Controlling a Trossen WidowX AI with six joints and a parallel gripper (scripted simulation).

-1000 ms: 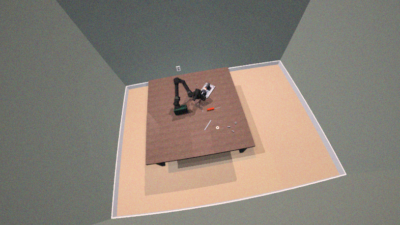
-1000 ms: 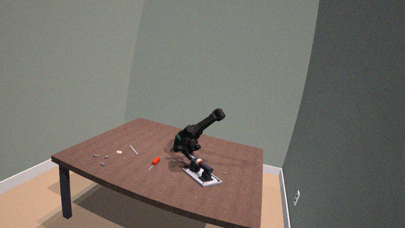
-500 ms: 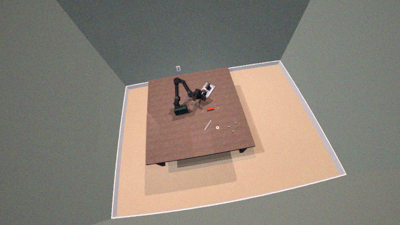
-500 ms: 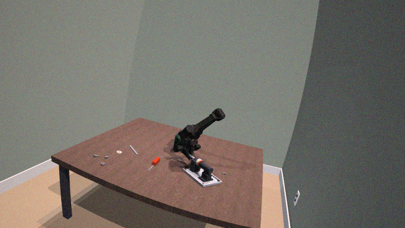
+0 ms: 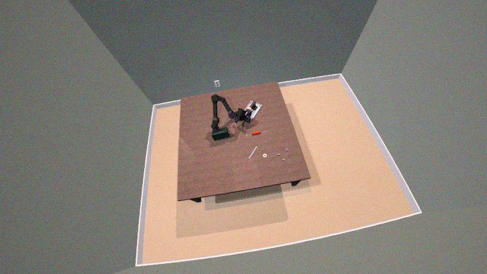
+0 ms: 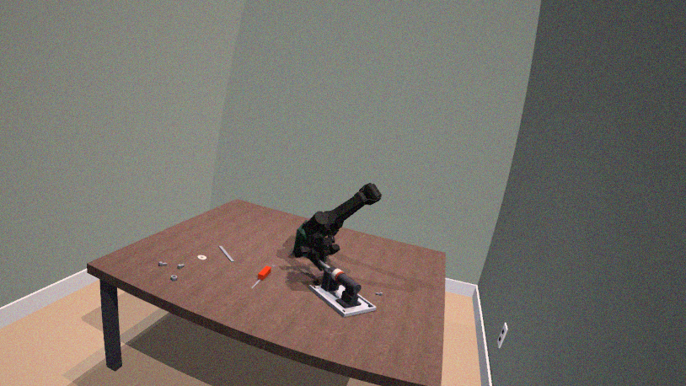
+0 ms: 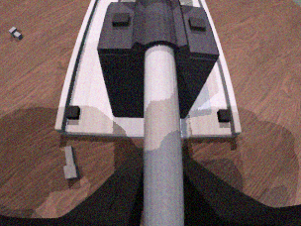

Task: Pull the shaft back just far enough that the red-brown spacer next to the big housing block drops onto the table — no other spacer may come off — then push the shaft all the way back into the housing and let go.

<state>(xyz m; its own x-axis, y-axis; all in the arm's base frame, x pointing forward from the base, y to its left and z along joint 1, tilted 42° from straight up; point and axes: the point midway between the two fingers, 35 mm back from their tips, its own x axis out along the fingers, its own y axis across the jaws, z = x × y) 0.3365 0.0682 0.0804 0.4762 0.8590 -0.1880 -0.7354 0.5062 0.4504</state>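
My gripper [image 7: 156, 156] [image 6: 319, 263] is shut on the pale grey shaft [image 7: 160, 84] [image 6: 324, 266], beyond the near support block [image 7: 131, 81] [image 6: 329, 280]. The shaft runs through this block toward the big dark housing block [image 6: 352, 285] [image 5: 253, 105]. In the exterior view a cream spacer [image 6: 336, 272] and a thin red-brown spacer [image 6: 336, 276] sit in line between the blocks, the red-brown one against the housing. The wrist view does not show the spacers. The shaft's inner end is hidden.
The blocks stand on a white base plate [image 5: 257, 110] [image 6: 326, 298] [image 7: 90, 99]. A red screwdriver [image 5: 256, 133] [image 6: 264, 273], a grey bar [image 5: 252, 152] [image 6: 226, 254], a cream washer [image 5: 264, 155] [image 6: 201, 257] and several small metal parts lie on the wooden table [image 5: 210, 170] [image 6: 268, 316].
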